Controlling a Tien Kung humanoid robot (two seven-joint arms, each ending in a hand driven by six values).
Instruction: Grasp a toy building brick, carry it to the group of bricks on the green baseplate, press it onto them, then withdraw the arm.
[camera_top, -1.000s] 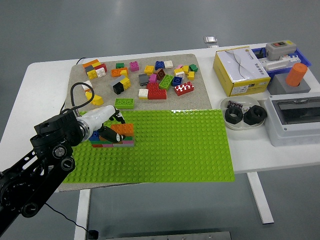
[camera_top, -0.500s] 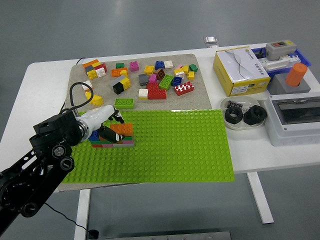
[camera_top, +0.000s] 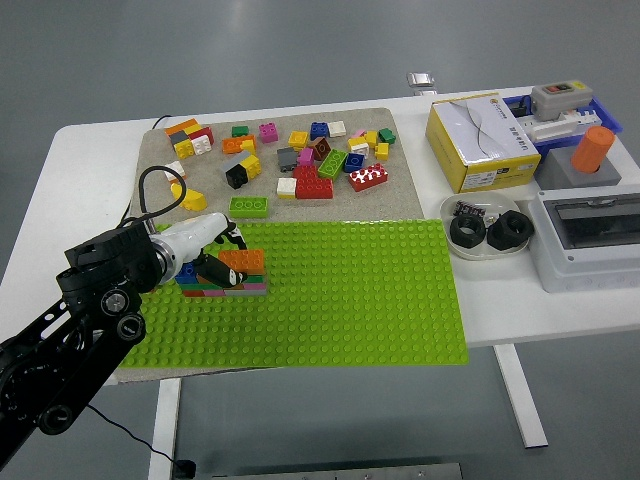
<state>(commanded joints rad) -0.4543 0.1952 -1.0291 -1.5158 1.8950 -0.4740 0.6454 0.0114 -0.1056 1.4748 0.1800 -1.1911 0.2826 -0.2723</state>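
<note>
The green baseplate (camera_top: 350, 300) covers the front of a beige mat. A low group of bricks (camera_top: 228, 287) stands at its left end, with red, green, pink and blue pieces. An orange brick (camera_top: 245, 260) sits on top of the group. My left hand (camera_top: 213, 262), silver with black fingers (camera_top: 216, 272), reaches in from the lower left. Its fingers are curled against the orange brick's left side. The hand hides the group's left part. My right arm is out of the picture.
Several loose bricks (camera_top: 300, 150) lie on the beige mat (camera_top: 400, 190) behind the baseplate, a green one (camera_top: 248, 206) nearest my hand. At the right stand a yellow box (camera_top: 480, 140), a dish of black nuts (camera_top: 487, 230), a grey switch box (camera_top: 590, 240) and an orange cylinder (camera_top: 597, 148).
My left arm has shifted slightly to the left. The hand stays at the orange brick on the group.
</note>
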